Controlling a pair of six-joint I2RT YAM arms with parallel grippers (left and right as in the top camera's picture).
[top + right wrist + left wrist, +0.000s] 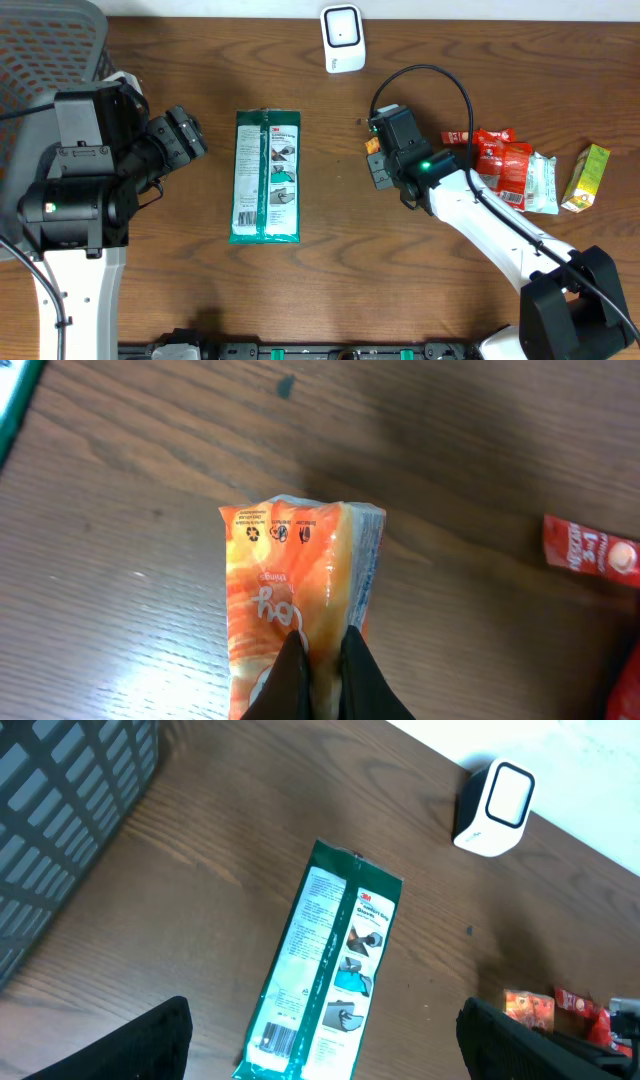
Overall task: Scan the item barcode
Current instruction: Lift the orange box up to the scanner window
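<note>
Brown wooden table point(330, 290), grey basket point(40, 40)

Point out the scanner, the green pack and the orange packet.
scanner point(342, 32), overhead view, front face
green pack point(266, 176), overhead view, middle of label
orange packet point(282, 590), right wrist view, printed face

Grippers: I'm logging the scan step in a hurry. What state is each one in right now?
Left gripper: open, holding nothing.
Right gripper: shut on the orange packet.
</note>
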